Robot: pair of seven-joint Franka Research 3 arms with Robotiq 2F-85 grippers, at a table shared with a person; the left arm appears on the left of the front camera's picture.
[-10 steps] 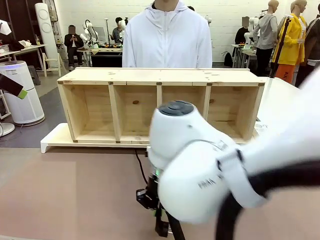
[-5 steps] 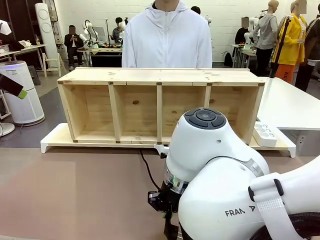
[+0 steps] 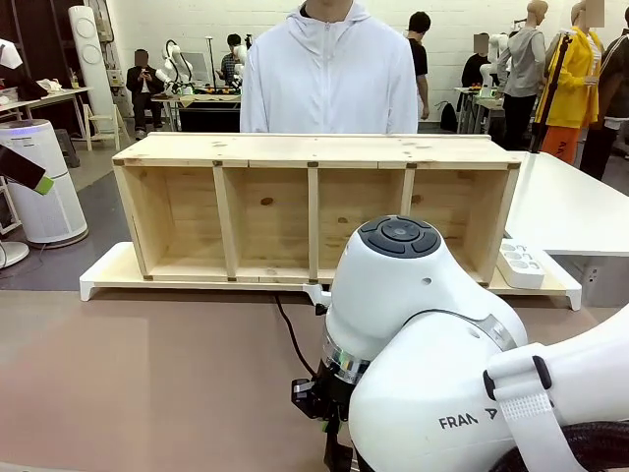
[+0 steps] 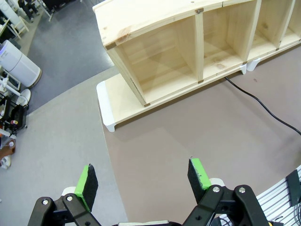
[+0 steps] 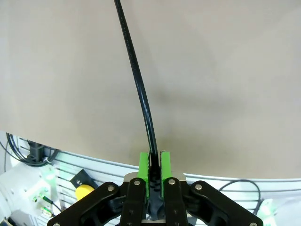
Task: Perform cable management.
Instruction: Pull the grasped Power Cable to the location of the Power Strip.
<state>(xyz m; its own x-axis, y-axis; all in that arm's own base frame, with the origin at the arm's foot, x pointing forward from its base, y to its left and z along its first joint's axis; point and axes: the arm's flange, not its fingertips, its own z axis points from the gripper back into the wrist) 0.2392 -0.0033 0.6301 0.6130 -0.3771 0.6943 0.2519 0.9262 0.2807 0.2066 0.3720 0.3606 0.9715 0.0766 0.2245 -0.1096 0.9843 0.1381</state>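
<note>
Right fingers (image 5: 144, 169) clamped on cable (image 5: 136, 80), held between them, leading out past tips over desk (image 5: 225, 70). Left fingers (image 4: 86, 181) spread, cable well apart.

Right tool (image 5: 154, 155) is pinched tight, pointing down; left tool (image 4: 141, 174) gapes wide, held high.

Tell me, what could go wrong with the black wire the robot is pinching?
1. The right claw is shut on the thin cable, which might slip out from between the green pads.
2. The cable leads back to the foot of the wooden shelf; a hard pull could snag it there.
3. The left claw hangs open, apart from the cable, so nothing else steadies it.
</note>
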